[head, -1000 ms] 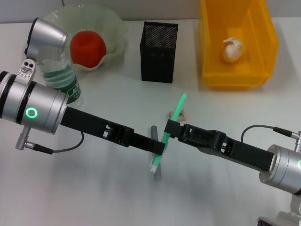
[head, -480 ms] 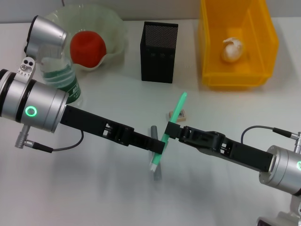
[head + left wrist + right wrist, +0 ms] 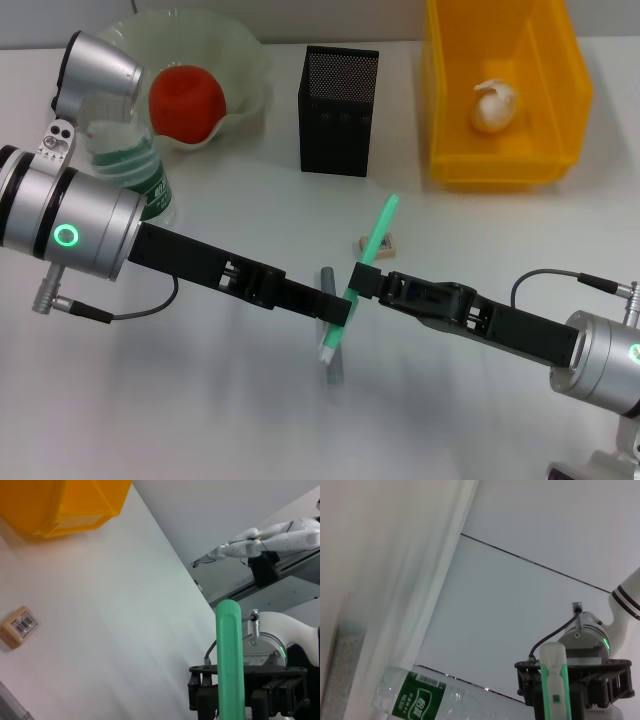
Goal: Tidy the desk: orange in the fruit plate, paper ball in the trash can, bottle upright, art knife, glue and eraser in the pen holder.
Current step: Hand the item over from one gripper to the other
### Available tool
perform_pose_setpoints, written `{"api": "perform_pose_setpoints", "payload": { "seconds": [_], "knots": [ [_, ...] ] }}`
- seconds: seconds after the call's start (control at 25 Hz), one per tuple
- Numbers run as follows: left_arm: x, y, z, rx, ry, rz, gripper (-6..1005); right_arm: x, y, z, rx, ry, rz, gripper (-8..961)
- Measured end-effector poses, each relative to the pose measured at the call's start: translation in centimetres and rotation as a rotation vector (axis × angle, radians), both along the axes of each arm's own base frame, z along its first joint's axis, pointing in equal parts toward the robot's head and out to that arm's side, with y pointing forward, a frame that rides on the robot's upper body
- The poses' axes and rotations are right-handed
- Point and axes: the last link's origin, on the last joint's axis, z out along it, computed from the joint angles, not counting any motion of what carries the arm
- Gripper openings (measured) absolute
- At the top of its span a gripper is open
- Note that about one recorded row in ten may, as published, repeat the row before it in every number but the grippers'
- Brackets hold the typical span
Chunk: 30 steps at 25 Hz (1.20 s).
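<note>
A: What blocks the middle of the bench (image 3: pixel 200 400)?
B: Both arms meet there, on the green art knife (image 3: pixel 365 262).
A: And farther out?
B: The pen holder (image 3: pixel 338 97) stands far centre, with the eraser (image 3: pixel 377 243) between.

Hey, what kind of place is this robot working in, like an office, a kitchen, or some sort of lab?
Probably a robotics lab set up as an office desk. A white table holds a black mesh pen holder, a yellow trash can and an eraser, and the left wrist view shows another white robot arm in the background.
</note>
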Motion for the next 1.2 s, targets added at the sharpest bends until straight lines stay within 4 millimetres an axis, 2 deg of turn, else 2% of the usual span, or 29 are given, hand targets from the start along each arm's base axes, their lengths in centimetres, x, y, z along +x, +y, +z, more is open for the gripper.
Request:
{"api": "perform_pose_setpoints", "payload": {
  "seconds": [0.64,1.2],
  "knots": [
    [0.07,-0.12,-0.12,-0.005,-0.003,-0.005,138,-0.22,0.30,0.03,0.002,-0.003,0.012,317],
    [0.13,-0.18,-0.23,-0.007,-0.006,-0.008,136,-0.23,0.45,0.00,0.004,-0.010,0.013,201]
  ]
}}
